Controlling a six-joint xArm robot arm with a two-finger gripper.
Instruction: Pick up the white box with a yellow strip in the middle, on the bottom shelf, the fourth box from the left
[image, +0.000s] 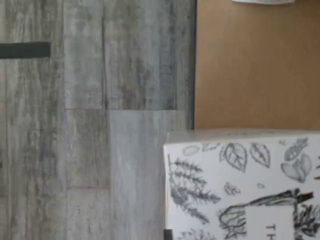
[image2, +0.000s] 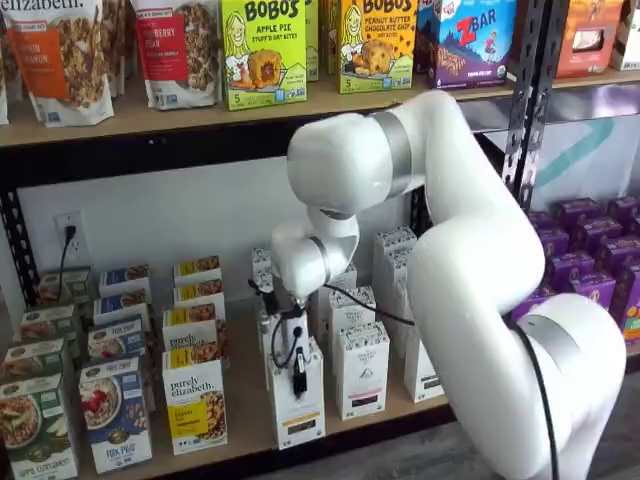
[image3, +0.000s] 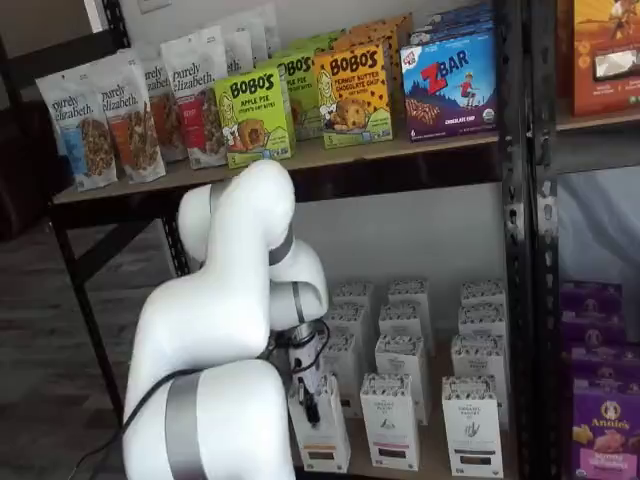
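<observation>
The white box (image2: 298, 412) is a tall narrow carton with a grey leaf-patterned top band, and it stands at the front of the bottom shelf (image2: 240, 425), forward of its row. My gripper (image2: 299, 378) comes down over its top. One black finger lies against its front face and the jaws look closed on it. Both shelf views show this; the gripper (image3: 313, 405) and box (image3: 324, 440) sit just below the white wrist. In the wrist view the box's patterned band (image: 240, 185) fills one corner, beside the tan shelf board (image: 255, 65).
More white cartons (image2: 361, 368) stand in rows right of and behind the held one. Purely elizabeth boxes (image2: 195, 405) and cereal-bowl-picture boxes (image2: 115, 412) stand to its left. Purple boxes (image2: 590, 270) fill the neighbouring bay. Grey plank floor (image: 90, 130) lies below the shelf edge.
</observation>
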